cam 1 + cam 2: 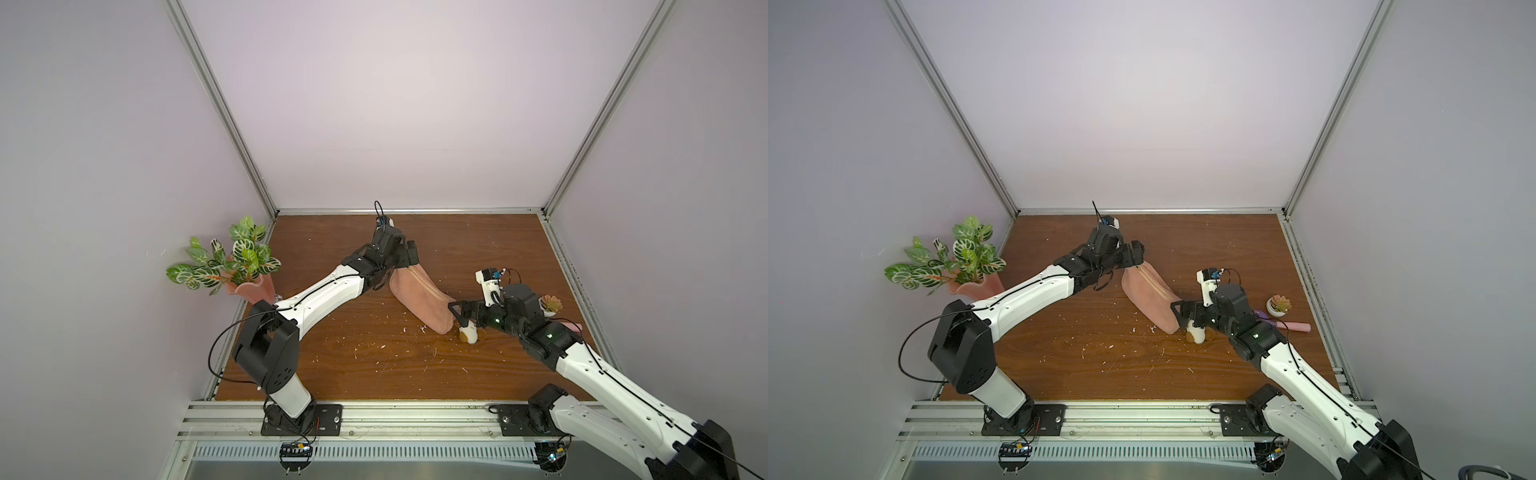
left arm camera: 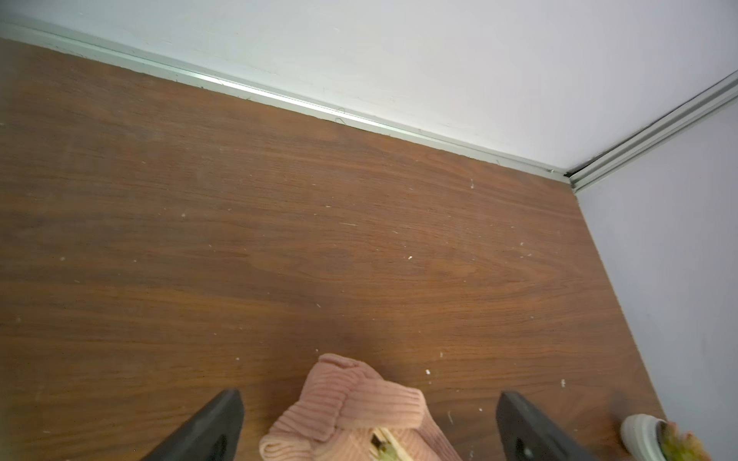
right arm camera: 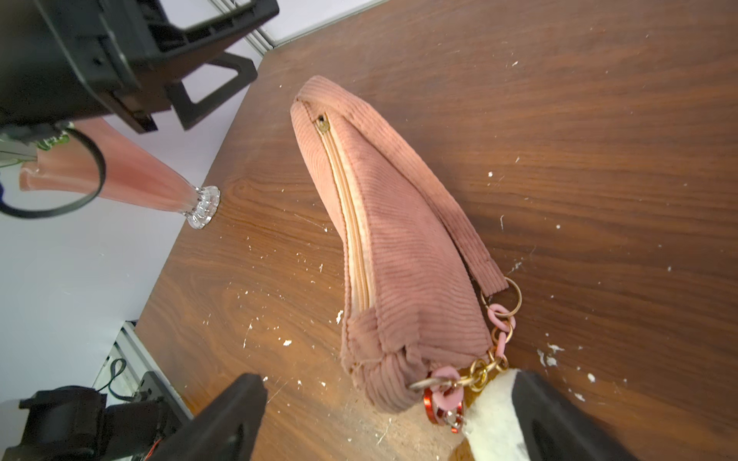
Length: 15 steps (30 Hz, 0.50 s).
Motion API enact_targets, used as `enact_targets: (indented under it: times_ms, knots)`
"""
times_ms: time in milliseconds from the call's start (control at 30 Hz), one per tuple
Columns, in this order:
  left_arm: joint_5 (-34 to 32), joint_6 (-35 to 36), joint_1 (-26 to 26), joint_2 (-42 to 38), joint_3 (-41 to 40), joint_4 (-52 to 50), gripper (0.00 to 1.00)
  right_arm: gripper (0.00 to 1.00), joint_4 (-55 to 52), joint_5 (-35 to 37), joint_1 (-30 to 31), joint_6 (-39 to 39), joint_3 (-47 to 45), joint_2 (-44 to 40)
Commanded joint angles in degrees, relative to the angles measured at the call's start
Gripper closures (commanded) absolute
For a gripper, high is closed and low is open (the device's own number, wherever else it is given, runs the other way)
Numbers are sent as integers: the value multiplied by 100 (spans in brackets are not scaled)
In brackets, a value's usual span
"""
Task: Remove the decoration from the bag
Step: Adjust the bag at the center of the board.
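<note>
Two grippers stand with jaws spread wide, neither grasping anything. The left gripper (image 2: 369,427) hangs over one end of the bag (image 3: 399,239), which lies on the counter (image 3: 599,159). That end sits between its fingers, unpinched. The right gripper (image 3: 389,399) is at the bag's other end. The decoration (image 3: 491,423) rests on the counter just inside one of its fingers, apparently touching it. A chain (image 3: 499,331) of gold and pink links and a red clasp (image 3: 429,405) still join the decoration to the bag, so none of the removal looks done. What seems left is to pin the bag, grip the decoration or clasp, and work the clasp free.
</note>
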Motion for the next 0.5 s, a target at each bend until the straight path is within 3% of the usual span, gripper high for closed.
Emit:
enact_targets:
  times_ms: [0,467]
  knots:
    - [261,605,83,207,23,1,0,3,-30,61,89,113,-106,-62]
    - [703,808,126,735,7,357,19,8,460,-2,475,269,-181,377]
